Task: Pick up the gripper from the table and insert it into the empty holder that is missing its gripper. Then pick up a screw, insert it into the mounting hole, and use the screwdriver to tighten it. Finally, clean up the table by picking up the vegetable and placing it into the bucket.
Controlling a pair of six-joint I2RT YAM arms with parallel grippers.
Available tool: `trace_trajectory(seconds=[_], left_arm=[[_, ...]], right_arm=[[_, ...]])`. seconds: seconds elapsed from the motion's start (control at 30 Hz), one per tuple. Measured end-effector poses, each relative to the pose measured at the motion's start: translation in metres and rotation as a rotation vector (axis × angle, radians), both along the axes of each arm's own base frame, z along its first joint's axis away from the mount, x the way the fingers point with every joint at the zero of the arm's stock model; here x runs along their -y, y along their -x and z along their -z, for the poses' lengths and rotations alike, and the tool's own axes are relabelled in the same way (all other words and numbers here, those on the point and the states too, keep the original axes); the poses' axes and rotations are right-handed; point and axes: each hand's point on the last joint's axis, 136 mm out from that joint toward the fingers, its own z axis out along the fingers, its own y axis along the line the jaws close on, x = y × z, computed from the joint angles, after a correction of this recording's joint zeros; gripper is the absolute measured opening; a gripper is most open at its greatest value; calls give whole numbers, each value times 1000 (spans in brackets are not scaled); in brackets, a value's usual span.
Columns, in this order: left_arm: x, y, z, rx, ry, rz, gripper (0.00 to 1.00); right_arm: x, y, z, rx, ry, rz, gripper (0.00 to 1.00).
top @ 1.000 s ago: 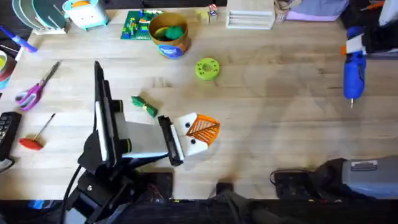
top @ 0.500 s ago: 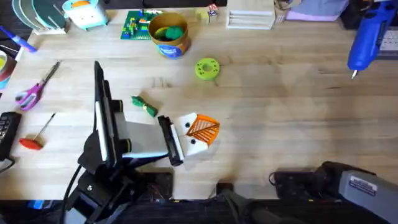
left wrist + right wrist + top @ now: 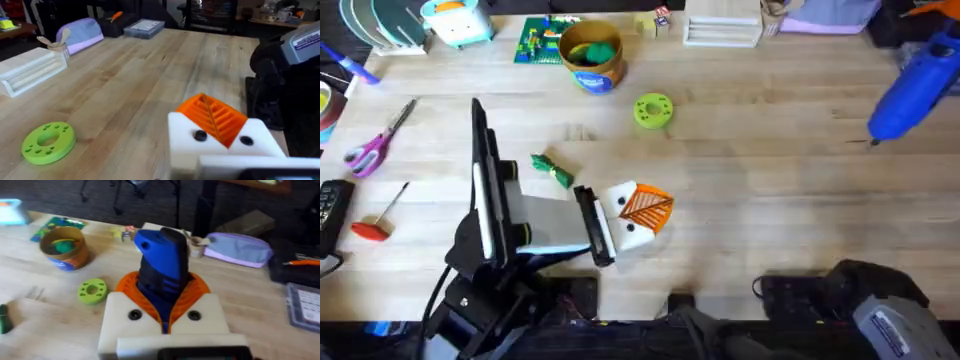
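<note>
The white wedge gripper piece [image 3: 640, 212] with its orange ribbed face sits against the end of the black bar holder [image 3: 594, 228] on the left arm; up close, the piece [image 3: 215, 131] shows two dark mounting holes. The blue screwdriver [image 3: 910, 85] hangs tilted over the table's far right, tip pointing down-left. My right gripper [image 3: 162, 292] is shut on the screwdriver [image 3: 162, 260]. The green vegetable [image 3: 552, 170] lies on the table [image 3: 770, 190] just beyond the left arm. The yellow-orange bucket [image 3: 592, 55] stands at the back with something green inside.
A lime-green disc [image 3: 653, 110] lies between the bucket and the holder. Purple-handled scissors [image 3: 375, 140] and a red-handled tool [image 3: 375, 222] lie at the left. A white box [image 3: 722, 25] and a purple pouch [image 3: 830, 12] line the back edge.
The right gripper carried the screwdriver up and away toward the far right, then tilted it diagonally. The left arm, the gripper piece and the vegetable stayed put.
</note>
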Motion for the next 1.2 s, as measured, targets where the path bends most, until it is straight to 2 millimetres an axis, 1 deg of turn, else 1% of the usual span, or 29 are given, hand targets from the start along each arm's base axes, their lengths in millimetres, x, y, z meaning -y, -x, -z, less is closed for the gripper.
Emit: trace_trajectory(seconds=[0.2,0.33,0.43,0.5,0.6,0.7,0.8,0.87,0.97,1.03,1.13,1.2], left_arm=[[0,0,0,-5,2,-1,12],[0,0,0,-30,11,-2,12],[0,-1,0,-55,20,-6,12],[0,-1,0,-66,24,-6,12],[0,-1,0,-76,28,-7,12],[0,-1,0,-82,30,-7,12],[0,-1,0,-83,30,-7,12],[0,-1,0,-83,30,-7,12],[0,-1,0,-83,30,-8,12],[0,-1,0,-83,30,-10,12],[0,-1,0,-83,30,-10,12],[0,-1,0,-83,30,-10,12]], right_arm=[[-45,-3,-12,212,-165,-246,27],[-81,2,-18,265,-272,-434,27],[-112,14,-24,287,-314,-581,27],[-133,27,-35,319,-326,-687,27],[-160,46,-47,367,-334,-826,27],[-189,59,-53,391,-351,-961,27],[-223,67,-50,385,-369,-1091,27],[-247,70,-43,371,-375,-1170,27],[-275,74,-33,351,-381,-1253,27],[-286,76,-27,338,-384,-1281,27],[-293,76,-21,319,-384,-1298,27],[-295,75,-22,333,-383,-1302,27]])
